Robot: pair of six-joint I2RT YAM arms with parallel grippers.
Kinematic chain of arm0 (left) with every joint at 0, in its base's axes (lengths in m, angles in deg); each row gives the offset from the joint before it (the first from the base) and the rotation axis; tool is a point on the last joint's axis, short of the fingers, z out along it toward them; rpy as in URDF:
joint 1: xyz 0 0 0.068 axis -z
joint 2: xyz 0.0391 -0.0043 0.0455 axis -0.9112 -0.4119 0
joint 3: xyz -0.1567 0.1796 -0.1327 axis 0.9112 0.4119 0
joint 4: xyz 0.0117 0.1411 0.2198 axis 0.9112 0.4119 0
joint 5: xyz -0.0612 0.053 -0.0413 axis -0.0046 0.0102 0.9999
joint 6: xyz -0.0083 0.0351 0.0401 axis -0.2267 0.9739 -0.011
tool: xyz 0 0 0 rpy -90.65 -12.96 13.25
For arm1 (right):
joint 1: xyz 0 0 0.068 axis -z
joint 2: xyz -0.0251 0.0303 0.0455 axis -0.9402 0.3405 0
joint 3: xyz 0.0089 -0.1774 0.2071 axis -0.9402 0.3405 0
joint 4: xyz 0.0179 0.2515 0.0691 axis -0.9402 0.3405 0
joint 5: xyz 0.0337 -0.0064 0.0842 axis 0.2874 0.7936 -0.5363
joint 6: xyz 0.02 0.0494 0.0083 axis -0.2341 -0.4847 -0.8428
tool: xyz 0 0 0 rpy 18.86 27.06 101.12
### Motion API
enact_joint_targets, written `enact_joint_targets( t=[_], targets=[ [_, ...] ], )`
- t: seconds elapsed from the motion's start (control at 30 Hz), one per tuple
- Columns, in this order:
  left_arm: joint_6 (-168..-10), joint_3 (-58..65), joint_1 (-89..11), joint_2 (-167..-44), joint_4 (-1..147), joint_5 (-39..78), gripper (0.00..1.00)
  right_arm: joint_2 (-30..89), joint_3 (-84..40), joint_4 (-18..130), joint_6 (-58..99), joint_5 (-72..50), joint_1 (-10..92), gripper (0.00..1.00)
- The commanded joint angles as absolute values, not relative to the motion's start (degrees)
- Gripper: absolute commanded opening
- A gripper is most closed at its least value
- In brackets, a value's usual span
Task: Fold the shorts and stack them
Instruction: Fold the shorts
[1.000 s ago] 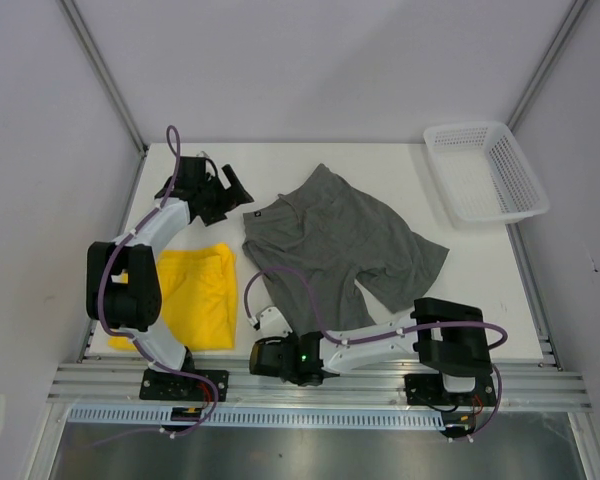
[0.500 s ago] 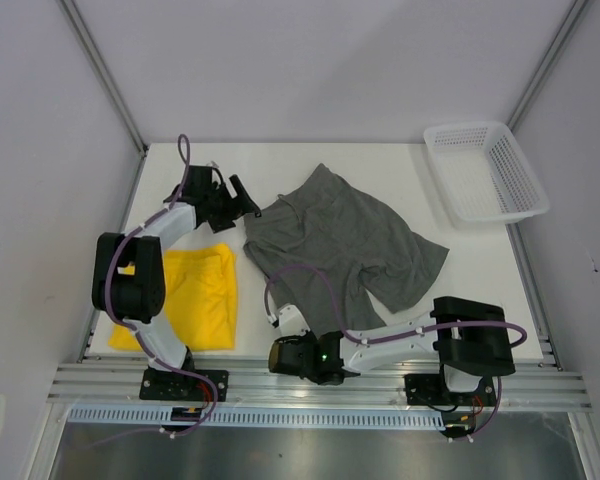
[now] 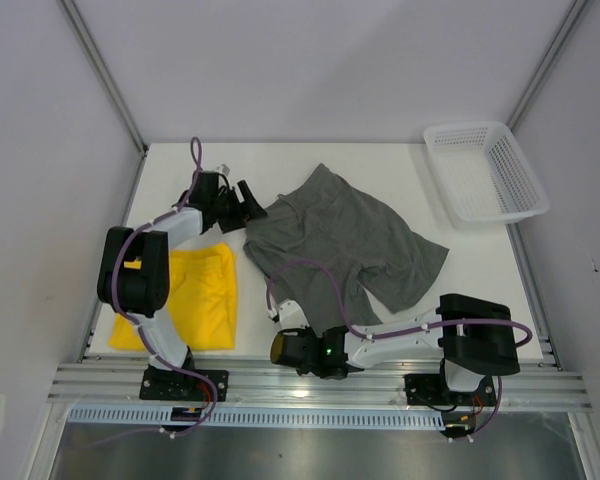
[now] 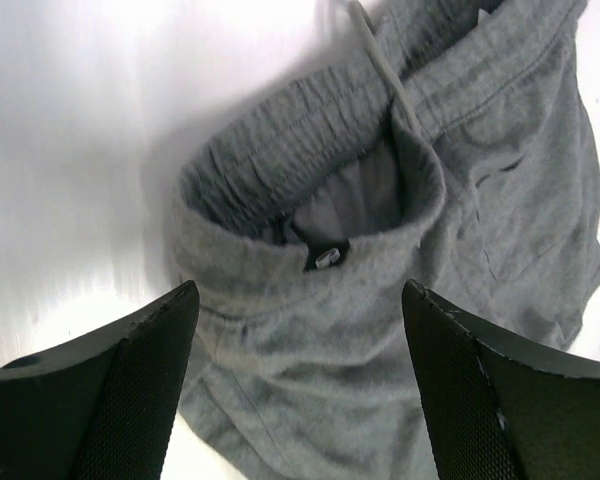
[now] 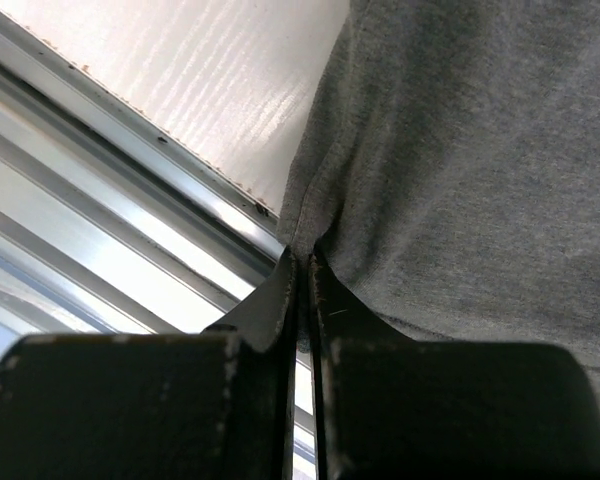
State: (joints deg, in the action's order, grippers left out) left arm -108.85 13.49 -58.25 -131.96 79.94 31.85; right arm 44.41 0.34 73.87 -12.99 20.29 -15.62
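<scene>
We see the soft, plain grey-green shorts (image 3: pixel 340 240) spread out in the middle of the white tabletop (image 3: pixel 480 275). Their waistband is at the far left and their two legs fan toward the near right.

The left claw (image 3: pixel 248 195) hangs at the far-left corner of the grey-green shorts, over the waistband. From the left wrist, the left claw (image 4: pixel 298 295) is released, jaws spread wide. The turned-over elastic band and a small dark label of the grey-green shorts (image 4: pixel 310 340) lie between and below them. We cannot tell whether the pads touch the cloth.

The right claw (image 3: pixel 284 335) sits at the near-left hem of the grey-green shorts. From the right wrist, the right claw (image 5: pixel 300 258) is clenched, its fingers pressed together. The edge of the grey-green shorts (image 5: pixel 460 150) puckers into the tips, so it is grasping that hem. The hem lies at the tabletop's near edge, just beside the ribbed aluminium rail (image 5: pixel 100 200).

The bright yellow shorts (image 3: pixel 195 295) lie folded to the left of the grey-green shorts, near but apart, partly under the left arm. The white plastic mesh basket (image 3: pixel 485 170) stands well apart, to the far right of the grey-green shorts. Open tabletop shows to their right and beyond their far edge.
</scene>
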Motion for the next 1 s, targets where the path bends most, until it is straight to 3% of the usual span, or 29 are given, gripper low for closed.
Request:
enact_joint_targets(
  t=[0.0, 0.17, 0.37, 0.53, 0.63, 0.67, 0.97],
  targets=[
    [-106.7, 10.5, -57.9, -134.7, 78.0, 30.5, 0.81, 41.4, 0.7, 71.5, -12.4, 20.1, -15.4, 0.0],
    [-106.9, 9.1, -57.9, -137.4, 78.9, 27.9, 0.78, 40.2, 1.5, 70.8, -12.0, 19.7, -15.2, 0.0],
    [-109.0, 6.9, -57.9, -140.0, 80.3, 22.8, 0.58, 39.2, 2.2, 70.6, -11.8, 19.1, -15.2, 0.0],
    [-111.0, 4.0, -57.9, -142.2, 80.6, 20.3, 0.3, 37.5, 3.0, 70.2, -12.0, 18.6, -15.3, 0.0],
    [-111.9, 3.9, -58.5, -142.2, 80.7, 20.3, 0.03, 36.6, 3.3, 71.4, -12.2, 18.9, -15.5, 0.0],
    [-112.2, 3.9, -59.3, -142.2, 81.0, 20.9, 0.0, 36.4, 3.3, 71.6, -12.0, 18.8, -15.6, 0.0],
    [-114.5, -5.6, -65.8, -145.4, 92.1, 26.5, 0.0, 34.4, 1.6, 70.8, -1.3, 14.3, -20.8, 0.0]
  ],
)
